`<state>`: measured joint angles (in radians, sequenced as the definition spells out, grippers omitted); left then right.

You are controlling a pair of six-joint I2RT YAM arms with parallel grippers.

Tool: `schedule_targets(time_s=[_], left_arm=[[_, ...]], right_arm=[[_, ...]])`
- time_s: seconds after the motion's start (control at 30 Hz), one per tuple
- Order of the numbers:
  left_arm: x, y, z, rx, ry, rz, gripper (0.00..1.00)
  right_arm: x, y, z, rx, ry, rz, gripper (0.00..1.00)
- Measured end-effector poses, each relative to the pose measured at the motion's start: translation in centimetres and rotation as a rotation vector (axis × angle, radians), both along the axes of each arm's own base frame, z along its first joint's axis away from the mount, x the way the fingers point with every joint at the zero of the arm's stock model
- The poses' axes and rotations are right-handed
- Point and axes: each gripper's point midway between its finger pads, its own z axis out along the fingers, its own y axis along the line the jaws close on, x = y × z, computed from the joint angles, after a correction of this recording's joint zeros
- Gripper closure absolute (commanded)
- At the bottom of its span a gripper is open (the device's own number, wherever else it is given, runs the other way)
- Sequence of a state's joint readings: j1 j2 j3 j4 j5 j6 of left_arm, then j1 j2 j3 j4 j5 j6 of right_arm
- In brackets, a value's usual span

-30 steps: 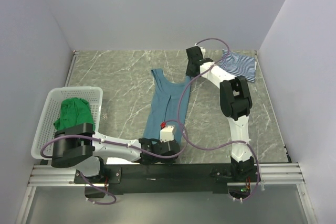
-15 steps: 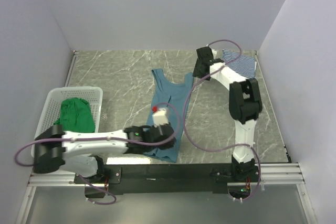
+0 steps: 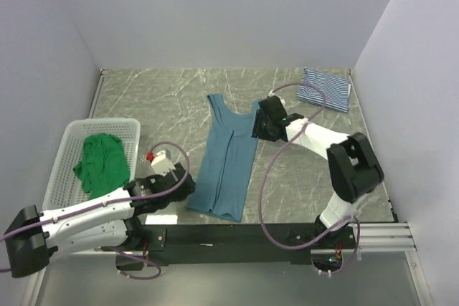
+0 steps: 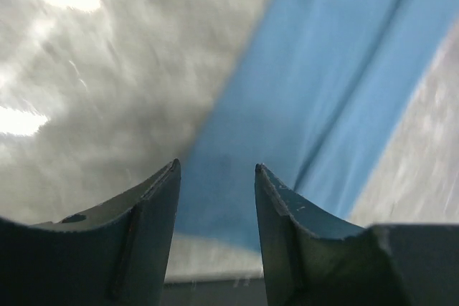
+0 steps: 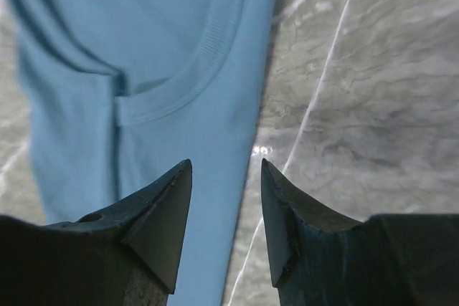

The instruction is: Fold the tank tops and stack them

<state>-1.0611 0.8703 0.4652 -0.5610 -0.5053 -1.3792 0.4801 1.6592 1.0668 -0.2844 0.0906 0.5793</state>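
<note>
Now that both claws have let go, the teal-blue tank top (image 3: 226,155) lies on its own. It is stretched long from the far middle of the table (image 3: 165,98) toward the near edge, with a lengthwise crease down its centre.

- Left gripper (image 4: 215,171): a second ago it was pinched shut at the near hem, then it passed over the cloth. It now sits just off the top's near left corner, fingers spread and nothing between them. Its wrist view is smeared, so it is likely in motion.
- Right gripper (image 5: 226,166): it has come nearer from the top's right shoulder strap to the right edge just below it. Its fingers are spread over the cloth edge and bare marble, holding nothing.

Judgement: the teal top has been drawn out flat, possibly already folded once along its length. I cannot tell how many layers there are. The crosswise folds are still to do, and it is not yet stacked.

The striped tank top (image 3: 324,89) sits folded in the far right corner, where it was a second ago. The green tank top (image 3: 100,159) lies crumpled in the white basket (image 3: 100,121) at the left edge, also as it was.

Surface: grey marble pattern with white veins. It shows bright glare patches in the left wrist view, and a black rail runs along the near edge.

Room: plain pale walls close in the left, far and right sides.
</note>
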Motion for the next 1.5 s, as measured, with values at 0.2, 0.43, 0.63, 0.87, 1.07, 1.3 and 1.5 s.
schedule_targets(time_s=[0.2,0.43,0.63,0.87,1.07,1.3,1.5], left_arm=[[4.0,1.6,-0.6,0.060,0.020,0.100,0.53],[4.9,0.3,-1.1,0.051,0.038,0.027,0.55],[5.8,-0.6,-1.0,0.022,0.029,-0.012,0.55],[5.7,-3.3,-1.3,-0.050,0.045,-0.121,0.52],[3.8,-4.2,-3.1,-0.101,0.074,-0.192,0.52],[2.5,-5.3,-3.5,-0.133,0.061,-0.243,0.44],[2.4,-5.9,-3.4,-0.183,0.038,-0.238,0.48]], right_arm=[[0.9,0.7,-5.1,-0.043,0.118,0.005,0.52],[6.1,1.6,-5.0,-0.066,0.087,-0.015,0.80],[11.3,0.6,-5.1,-0.123,0.077,-0.050,0.76],[14.3,-1.7,-4.8,-0.195,0.058,-0.061,0.39],[9.0,-4.1,-3.0,-0.217,0.088,-0.068,0.39],[0.2,-5.0,0.7,-0.103,0.005,-0.083,0.40],[-10.0,-3.7,-4.6,-0.035,0.108,-0.014,0.41]])
